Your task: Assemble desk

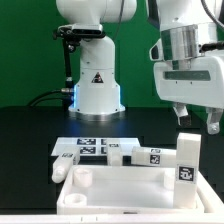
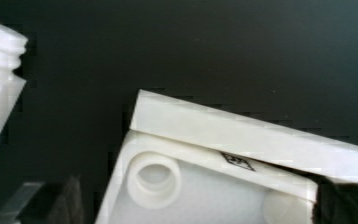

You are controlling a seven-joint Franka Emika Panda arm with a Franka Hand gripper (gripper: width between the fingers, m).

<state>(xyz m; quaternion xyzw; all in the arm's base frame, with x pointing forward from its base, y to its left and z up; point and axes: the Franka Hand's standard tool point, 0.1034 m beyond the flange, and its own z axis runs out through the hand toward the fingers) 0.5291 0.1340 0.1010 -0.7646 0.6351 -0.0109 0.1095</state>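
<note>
While nothing is sitting in the pincer (image 1: 196,120), I'm reading this as a between-grasps moment in the leg-fitting step.

Nearest to me, the tabletop (image 1: 130,192) is lying rim-up on the black bench (image 1: 30,135). It's showing an empty round corner socket (image 1: 85,178) at the exterior view's left. The wrist view is looking down on one corner of the panel. The socket (image 2: 155,176) there is empty too, and a leg's threaded end (image 2: 2,60) is showing near the panel, apart from it.

On the exterior view's right, an upright leg (image 1: 189,150) is standing at the tabletop's near corner. Can't tell if it's seated in a socket or just standing behind the rim. The pincer is hanging just above it, fingers spread wide, gripping and touching nothing. Behind the panel, loose legs (image 1: 140,156) are lying by the marker board (image 1: 85,146). Farthest back, the robot base (image 1: 97,95) is sitting.

Next move, my guess:
- coming down on a loose leg and closing across its square bar
- carrying the threaded end over an empty socket, plumb
- twisting it in; a crooked start on the thread is the risk I'd be watching

Labels:
- A black-and-white tag sticker (image 1: 186,172) is on the upright leg and a rim tag (image 2: 238,160) on the panel. More are on the loose legs, all patterns, no readable text.
- A triangle sticker (image 1: 97,78) is on the base, symbol too small to make out.
- No brand showing.
</note>
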